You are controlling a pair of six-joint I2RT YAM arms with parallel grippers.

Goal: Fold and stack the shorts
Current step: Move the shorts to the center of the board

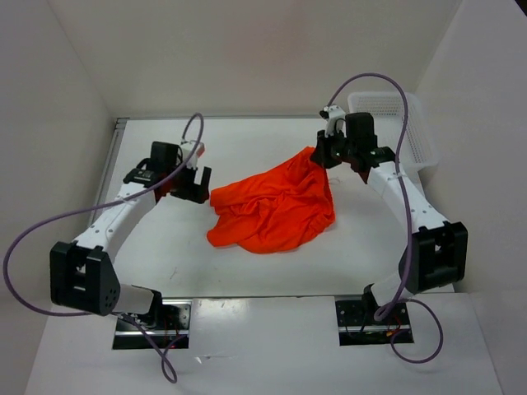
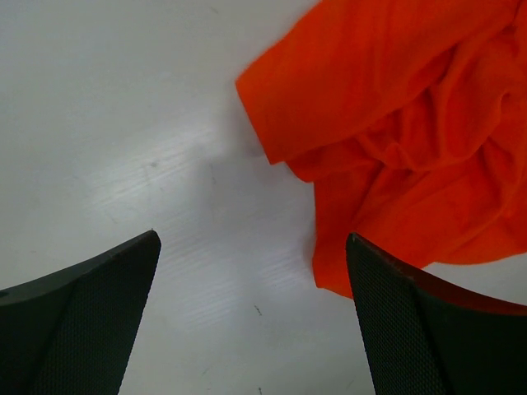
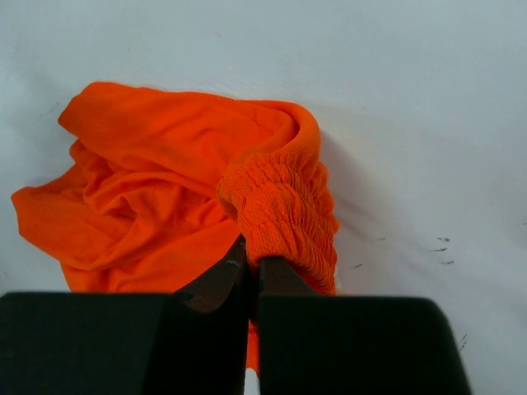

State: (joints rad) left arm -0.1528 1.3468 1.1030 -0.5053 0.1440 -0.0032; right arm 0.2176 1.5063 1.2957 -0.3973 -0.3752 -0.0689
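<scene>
Bright orange thin-fabric shorts (image 1: 276, 206), crumpled on white table (image 1: 165, 255).
Gathered waistband (image 3: 280, 206) is clamped in the right gripper (image 3: 251, 267); the left gripper (image 2: 253, 239) is held wide apart, empty, nearby.

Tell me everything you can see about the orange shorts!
The shorts are bright orange, thin and soft-looking, lying in a crumpled, unfolded heap near the middle of the white table. One corner, a bunched, stretchy-looking waistband, is pulled toward the far right, pinched in the shut right gripper. The rest lies wrinkled on the table. The open left gripper sits by the left edge; whether it touches cannot be told.
</scene>
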